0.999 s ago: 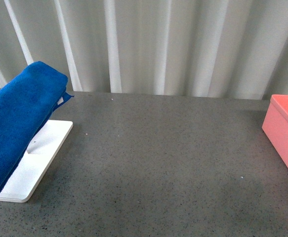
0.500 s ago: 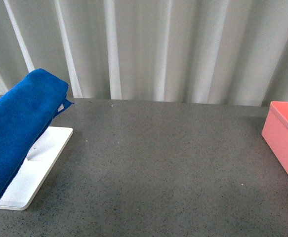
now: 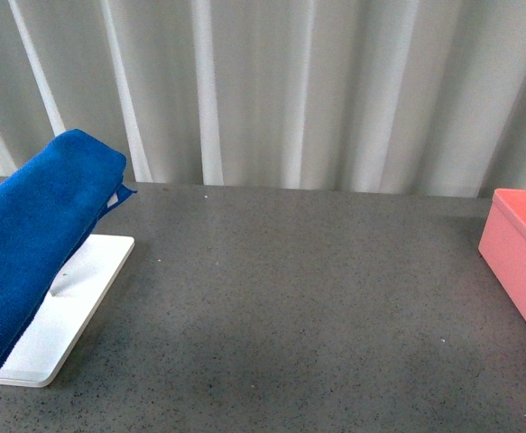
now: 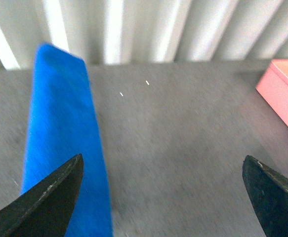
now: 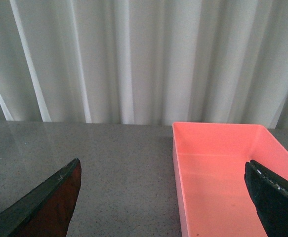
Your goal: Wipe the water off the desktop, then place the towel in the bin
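We find the towel (image 3: 37, 234) at the desktop's (image 3: 299, 307) left edge, folded and sloping up over a white tray (image 3: 73, 307). Whatever props it is hidden, but we judge it is raised this way so it stays dry and offers a free edge to pinch. The bin (image 3: 524, 253) sits at the right edge, open side up and empty but for a speck, well apart from the towel, leaving the middle free for wiping. We cannot make out any water for certain on the speckled surface. Our left gripper (image 4: 162, 158) hangs above the desktop near the towel, jaws spread wide and holding nothing, which suits a coming grasp. Our right gripper (image 5: 162, 162) is likewise wide apart and empty, facing the bin and the curtain (image 3: 290, 90) along the back edge.
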Tool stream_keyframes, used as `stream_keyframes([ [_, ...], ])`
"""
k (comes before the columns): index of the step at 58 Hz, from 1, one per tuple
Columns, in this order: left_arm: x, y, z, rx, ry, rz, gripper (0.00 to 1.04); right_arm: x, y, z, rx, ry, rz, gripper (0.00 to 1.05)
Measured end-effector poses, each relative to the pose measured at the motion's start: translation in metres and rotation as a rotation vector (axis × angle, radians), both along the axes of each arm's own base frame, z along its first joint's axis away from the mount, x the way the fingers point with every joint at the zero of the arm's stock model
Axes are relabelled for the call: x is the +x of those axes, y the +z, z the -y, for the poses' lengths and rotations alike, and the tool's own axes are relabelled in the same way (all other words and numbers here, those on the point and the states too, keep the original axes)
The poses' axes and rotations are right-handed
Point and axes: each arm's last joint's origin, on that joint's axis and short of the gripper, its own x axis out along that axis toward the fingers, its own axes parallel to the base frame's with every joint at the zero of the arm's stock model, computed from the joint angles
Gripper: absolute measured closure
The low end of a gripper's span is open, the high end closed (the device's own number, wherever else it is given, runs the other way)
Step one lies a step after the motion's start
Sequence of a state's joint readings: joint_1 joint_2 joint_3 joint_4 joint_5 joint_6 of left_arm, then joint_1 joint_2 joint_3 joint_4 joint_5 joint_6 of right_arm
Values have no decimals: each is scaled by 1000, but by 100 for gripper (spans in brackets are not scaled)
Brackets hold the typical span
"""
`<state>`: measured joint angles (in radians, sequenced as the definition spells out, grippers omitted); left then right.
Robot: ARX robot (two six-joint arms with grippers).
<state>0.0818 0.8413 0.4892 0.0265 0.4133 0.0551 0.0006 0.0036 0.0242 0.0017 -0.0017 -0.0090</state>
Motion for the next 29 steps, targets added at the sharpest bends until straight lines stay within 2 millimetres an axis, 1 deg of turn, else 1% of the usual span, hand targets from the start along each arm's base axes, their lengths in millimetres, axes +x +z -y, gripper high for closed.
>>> stream_keyframes([
  [4,32,19,4,19,27,41,7,0,0,0,0,0,0,7],
  [5,36,20,5,23,27,42,7,0,0,0,0,0,0,7],
  [7,52,24,9,40,26,36,7,0,0,0,0,0,0,7],
  [8,56,25,10,41,26,33,7,0,0,0,0,0,0,7],
  [10,71,27,14,51,26,10,7,0,0,0,0,0,0,7],
  [12,83,27,17,60,12,-12,7,0,0,0,0,0,0,7],
  [15,111,25,24,79,10,-64,7,0,0,0,0,0,0,7],
  [16,115,24,25,83,5,-74,7,0,0,0,0,0,0,7],
  [18,130,21,29,98,-10,-109,7,0,0,0,0,0,0,7],
  [19,133,20,29,104,-12,-122,7,0,0,0,0,0,0,7],
  [24,161,14,35,166,-13,-172,7,0,0,0,0,0,0,7],
  [29,181,11,37,217,-9,-204,7,0,0,0,0,0,0,7],
])
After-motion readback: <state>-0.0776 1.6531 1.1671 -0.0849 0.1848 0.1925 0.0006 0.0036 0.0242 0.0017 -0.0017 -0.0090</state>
